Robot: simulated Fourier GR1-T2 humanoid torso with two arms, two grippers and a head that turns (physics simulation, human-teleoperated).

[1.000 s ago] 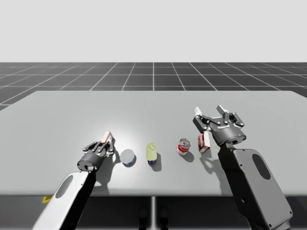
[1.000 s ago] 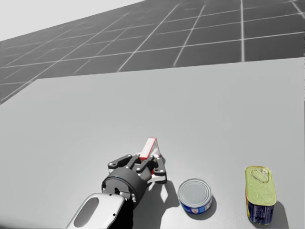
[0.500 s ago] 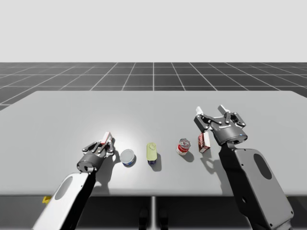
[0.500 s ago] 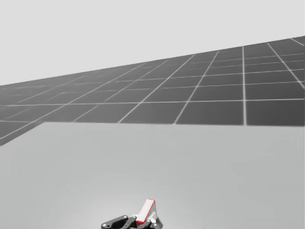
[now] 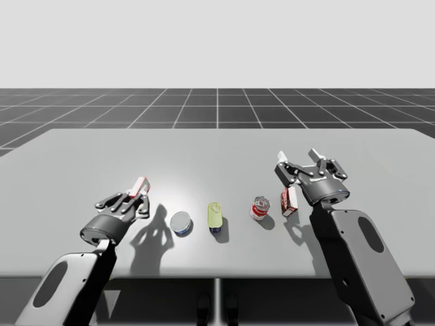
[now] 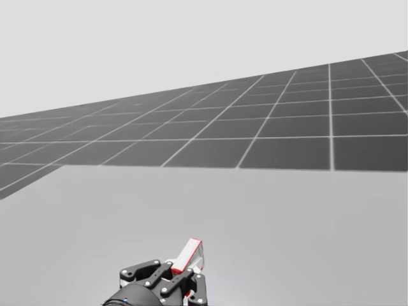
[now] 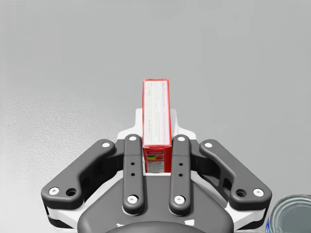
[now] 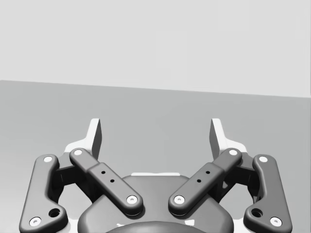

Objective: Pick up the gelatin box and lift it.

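My left end effector (image 7: pixel 156 145) is clamped across the narrow thickness of the flat red-and-white cardboard gelatin box (image 7: pixel 156 111), its easiest span to pinch, carrying it seemingly clear of the grey bench (image 5: pixel 81 156), while my right end effector (image 8: pixel 155 133) hangs spread and idle.

On the grey table (image 5: pixel 217 153) a row runs left to right: round blue tin can (image 5: pixel 181 222), yellow-green oblong can (image 5: pixel 215 216), red cylindrical can (image 5: pixel 259 208), small red-and-white carton (image 5: pixel 289 202). Left of it, above the table, the red flat gelatin box (image 5: pixel 141 184) sits between the jaws of my left gripper (image 5: pixel 136 198).
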